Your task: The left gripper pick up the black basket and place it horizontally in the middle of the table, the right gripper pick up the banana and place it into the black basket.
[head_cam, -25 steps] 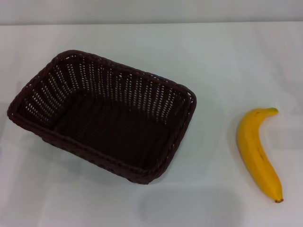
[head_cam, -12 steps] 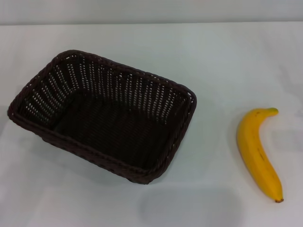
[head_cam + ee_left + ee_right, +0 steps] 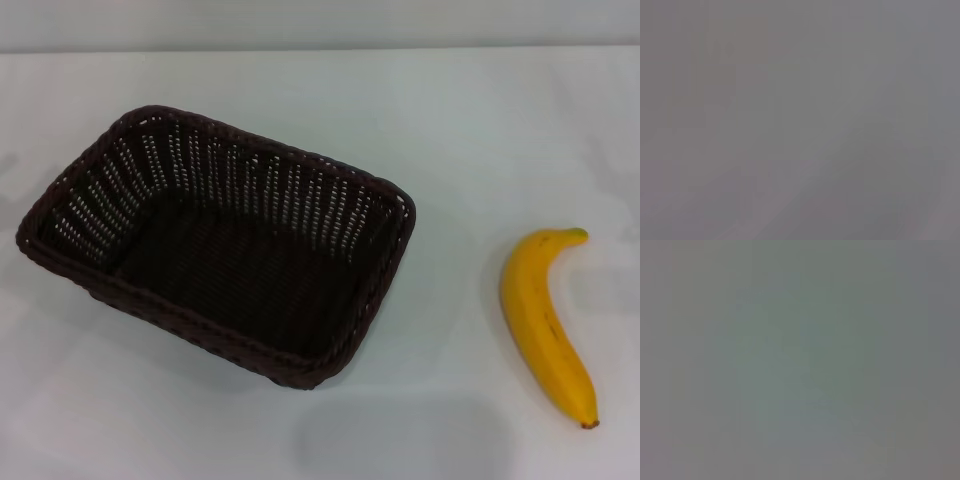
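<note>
With neither end effector in view, their state untellable, the basket [image 3: 215, 250] sits skewed left of the banana [image 3: 548, 322] on the bench [image 3: 470, 130]; my rim grasp risks tipping it.

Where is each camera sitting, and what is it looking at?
Head view: sits on the robot's head, looks forward and down at the table, the black basket and the banana; no arm or gripper shows.
Left wrist view: on the left wrist; only plain grey shows, no fingers.
Right wrist view: on the right wrist; also plain grey, no fingers.
Shared: both wrist views show nothing recognisable, so nothing links them to the head view.
</note>
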You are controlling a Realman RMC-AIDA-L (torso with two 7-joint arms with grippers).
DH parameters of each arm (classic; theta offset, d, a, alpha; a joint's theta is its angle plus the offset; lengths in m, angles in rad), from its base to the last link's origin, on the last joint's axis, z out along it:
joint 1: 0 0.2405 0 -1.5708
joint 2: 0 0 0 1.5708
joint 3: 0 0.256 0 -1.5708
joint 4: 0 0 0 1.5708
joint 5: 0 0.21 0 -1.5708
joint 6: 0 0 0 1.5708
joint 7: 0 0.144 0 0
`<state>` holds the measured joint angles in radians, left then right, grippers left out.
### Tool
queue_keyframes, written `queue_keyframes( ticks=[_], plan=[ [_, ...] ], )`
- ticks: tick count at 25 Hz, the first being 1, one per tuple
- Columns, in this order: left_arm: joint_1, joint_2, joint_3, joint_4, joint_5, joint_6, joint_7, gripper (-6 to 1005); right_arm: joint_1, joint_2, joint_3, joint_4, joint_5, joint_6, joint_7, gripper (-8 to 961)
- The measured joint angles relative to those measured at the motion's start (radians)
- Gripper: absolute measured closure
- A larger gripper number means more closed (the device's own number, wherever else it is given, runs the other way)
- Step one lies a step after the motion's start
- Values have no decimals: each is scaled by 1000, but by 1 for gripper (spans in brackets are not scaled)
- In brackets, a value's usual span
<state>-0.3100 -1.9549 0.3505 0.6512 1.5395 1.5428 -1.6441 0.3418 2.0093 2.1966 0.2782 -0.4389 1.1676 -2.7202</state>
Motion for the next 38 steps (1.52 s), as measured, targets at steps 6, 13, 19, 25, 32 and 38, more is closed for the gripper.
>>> queue_keyframes(
  ticks=[6, 13, 19, 25, 32, 38],
  plan=[
    [-48, 109, 125, 172, 190, 0, -316, 113, 4, 3, 0, 1, 0, 2, 4, 108],
    [-214, 241, 335, 354, 594, 25, -741, 114, -3, 5, 0, 0, 7, 12, 5, 110],
    [-304, 273, 469, 336, 730, 52, -795, 114, 3, 8, -5, -4, 2, 19, 5, 111],
    [-364, 236, 509, 251, 844, 48, -767, 115, -1, 10, -27, -5, 8, 29, 29, 113],
    [-382, 153, 511, 224, 875, -17, -708, 116, -12, 8, -24, -6, 9, 34, 39, 115],
    [-400, 133, 514, 170, 881, -43, -700, 116, -5, 7, -21, -7, 9, 30, 39, 116]
  ],
)
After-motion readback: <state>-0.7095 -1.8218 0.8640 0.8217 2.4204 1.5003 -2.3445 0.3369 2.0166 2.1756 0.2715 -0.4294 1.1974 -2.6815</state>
